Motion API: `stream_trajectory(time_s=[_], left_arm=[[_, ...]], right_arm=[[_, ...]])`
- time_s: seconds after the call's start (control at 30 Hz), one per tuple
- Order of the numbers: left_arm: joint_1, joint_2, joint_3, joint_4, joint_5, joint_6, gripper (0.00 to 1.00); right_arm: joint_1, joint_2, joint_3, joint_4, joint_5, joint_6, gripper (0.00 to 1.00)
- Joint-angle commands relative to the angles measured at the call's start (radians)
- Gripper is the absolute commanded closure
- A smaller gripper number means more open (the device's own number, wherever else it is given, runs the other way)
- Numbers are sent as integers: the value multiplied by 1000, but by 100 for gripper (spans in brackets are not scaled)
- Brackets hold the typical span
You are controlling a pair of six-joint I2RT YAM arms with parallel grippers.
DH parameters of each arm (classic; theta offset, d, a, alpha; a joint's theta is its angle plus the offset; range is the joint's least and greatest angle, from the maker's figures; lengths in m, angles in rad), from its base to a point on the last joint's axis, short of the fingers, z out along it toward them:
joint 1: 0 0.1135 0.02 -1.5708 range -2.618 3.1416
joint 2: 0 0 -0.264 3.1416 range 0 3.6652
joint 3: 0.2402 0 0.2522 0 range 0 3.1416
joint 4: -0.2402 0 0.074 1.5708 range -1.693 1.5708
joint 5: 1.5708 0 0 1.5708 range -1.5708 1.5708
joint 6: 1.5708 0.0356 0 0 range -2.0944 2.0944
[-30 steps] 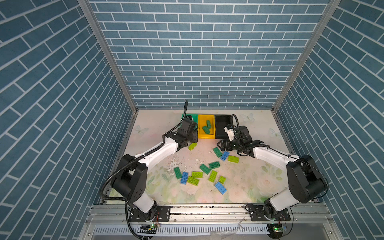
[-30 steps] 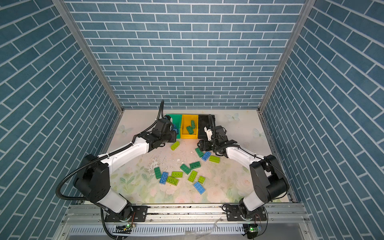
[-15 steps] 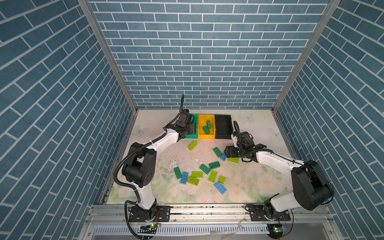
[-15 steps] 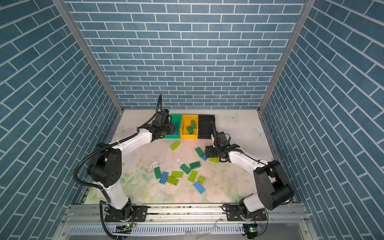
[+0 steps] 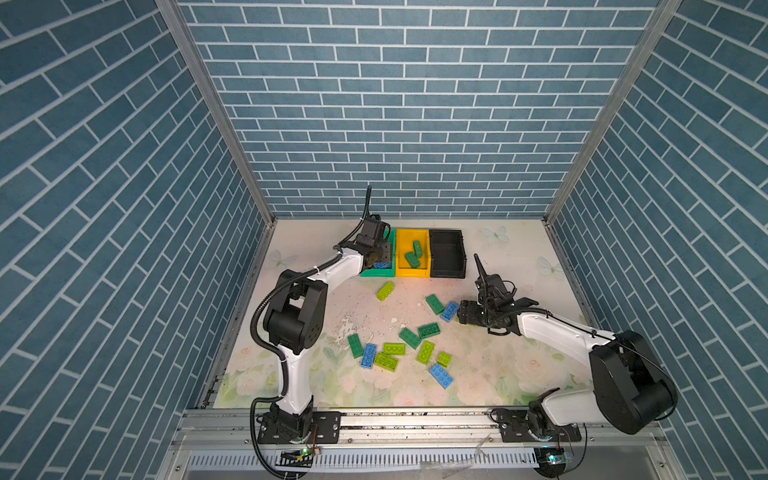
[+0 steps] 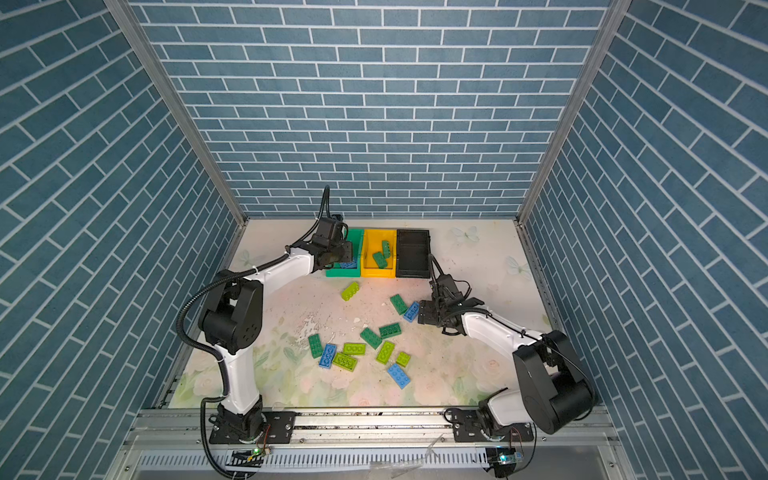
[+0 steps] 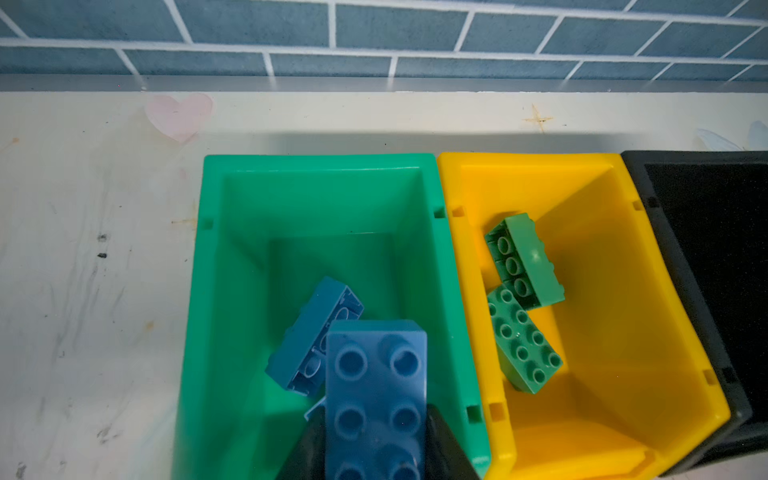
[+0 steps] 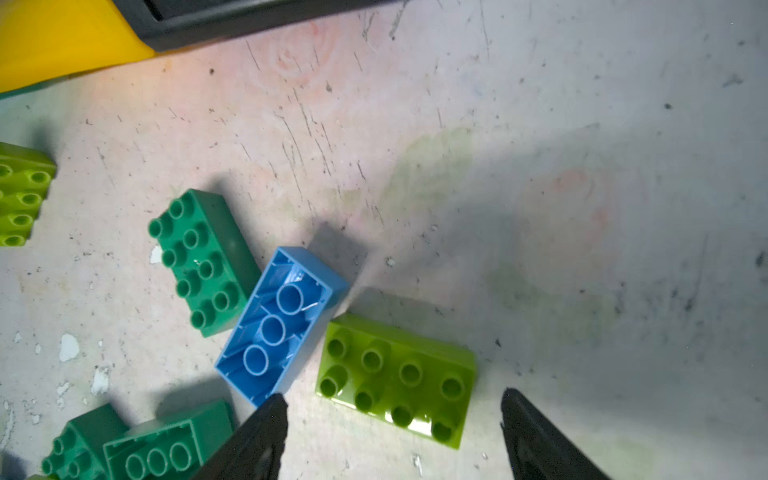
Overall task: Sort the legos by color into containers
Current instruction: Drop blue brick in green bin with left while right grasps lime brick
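**Blue-tiled cell, floral tabletop: one brick over the green bin, another between open fingers**

Brick-pattern walls (image 5: 415, 124) close three sides of the floral tabletop (image 5: 498, 374). At its far edge three bins stand in a row, each touching the next: green bin (image 7: 316, 166), yellow bin (image 7: 528, 160), black bin (image 7: 640, 174).

On my left wrist feed, the left gripper (image 7: 374, 411) is clamped narrow on a blue brick (image 7: 376, 374), with a finger on each long side and the studs facing the camera. This brick hangs over the near part of the green bin. Below it, a second blue brick (image 7: 309, 328) lies tilted on the bin floor. The yellow bin holds two dark green bricks (image 7: 523, 340), one leaning on the other. I cannot read the black bin's dark interior.

On the right wrist feed, the right gripper (image 8: 392, 399) stands wide and low over the table. A lime brick (image 8: 395, 380) lies flat and studs up between its fingers, reaching just past the tips. I cannot tell whether either finger touches it. An upturned blue brick (image 8: 280, 324) lies just beside one finger (image 8: 257, 440) and rests against a dark green brick (image 8: 203, 262). In both top views the gripper's body hides the lime brick.

Elsewhere, a lone lime brick (image 5: 385, 290) sits near the green bin's front lip. A cluster of bricks (image 5: 426, 352) lies nearer the front rail, well apart from both grippers.
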Motion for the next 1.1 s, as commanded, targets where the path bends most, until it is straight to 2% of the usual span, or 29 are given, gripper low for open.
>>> stream_trajectory(time_s=[0.0,0.17,0.37,0.5,1.07], left_arm=[[10,29,51,-8,2,18,74],[12,51,82,-22,-1,17,69],[11,45,81,-33,3,18,46],[12,27,68,-42,10,27,40],[-7,-113,-67,-25,8,21,36]], right_arm=[[-2,-32,-17,-4,23,77,19],[1,-29,-29,2,23,110,19],[8,-2,-31,31,10,123,20],[28,33,-19,38,24,121,20],[72,109,30,22,123,126,23]])
